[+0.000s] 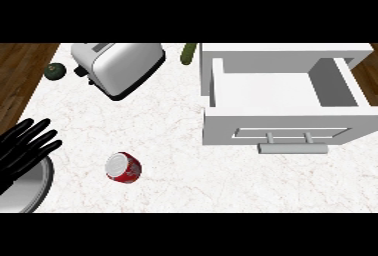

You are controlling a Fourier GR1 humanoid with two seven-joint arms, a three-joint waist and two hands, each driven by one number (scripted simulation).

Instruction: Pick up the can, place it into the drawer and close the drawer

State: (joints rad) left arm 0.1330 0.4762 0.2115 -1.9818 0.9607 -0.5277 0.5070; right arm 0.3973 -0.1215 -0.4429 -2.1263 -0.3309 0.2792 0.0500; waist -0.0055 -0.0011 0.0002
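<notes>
- My left hand (26, 145) sits at the counter's left edge, black fingers straight and spread, holding nothing at all.
- My right hand isn't anywhere in the view, so I can't speak for it.
- The red can with the silver top (123, 168) stands on the white marble counter (184, 165), near its front edge and left of the middle, just beside my left hand but not touching it.
- The white drawer with the grey bar handle (284, 107) is pulled wide open at the counter's right side, and nothing shows in it.
- Progress, as I judge it: nothing's done yet. The can is untouched, the drawer is already open, so what's left is grab, carry across, drop in, push shut.
- The can and drawer are well apart, so that's a fair trip to the right.
- At the counter's back edge: a shiny silver toaster (118, 62) toward the left corner, a green cucumber-like thing (189, 53) beside the drawer unit.
- A dark green round fruit (55, 70) lies on the counter, near its back left corner.
- Writing? There's a pale pattern on the can's red side, but I can't read any brand or words.
</notes>
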